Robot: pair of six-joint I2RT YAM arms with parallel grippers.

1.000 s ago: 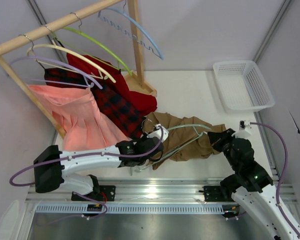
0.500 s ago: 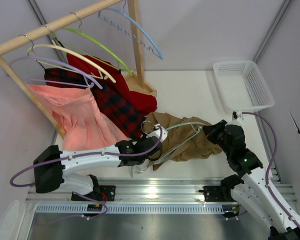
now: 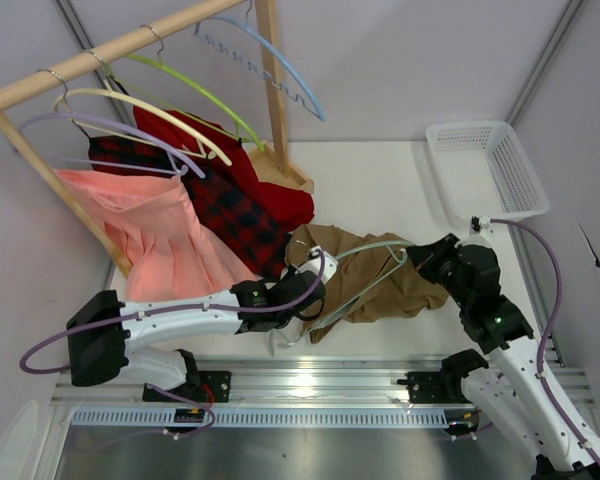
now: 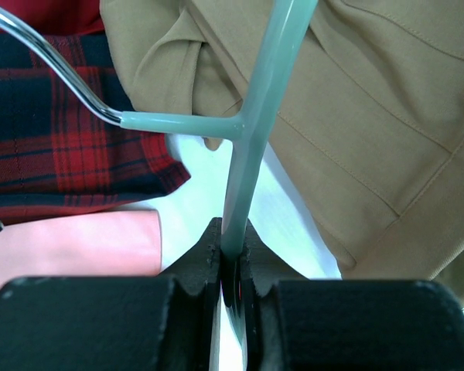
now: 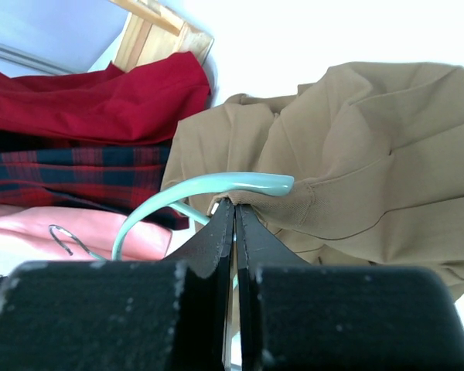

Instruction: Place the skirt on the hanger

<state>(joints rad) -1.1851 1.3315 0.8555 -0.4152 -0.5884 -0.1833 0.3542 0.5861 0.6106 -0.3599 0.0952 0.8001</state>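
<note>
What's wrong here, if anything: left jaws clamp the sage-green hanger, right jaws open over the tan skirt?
Right jaws aren't open: the right wrist view shows the right gripper shut on the skirt hem beside the hanger tip. Left gripper does clamp the hanger.

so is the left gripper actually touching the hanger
Touching. The left wrist view shows the left gripper shut on the hanger, its pale green bar pinched tight with no gap.

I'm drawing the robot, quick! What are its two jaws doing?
Left gripper: shut on the hanger.
Right gripper: shut on the skirt.
</note>
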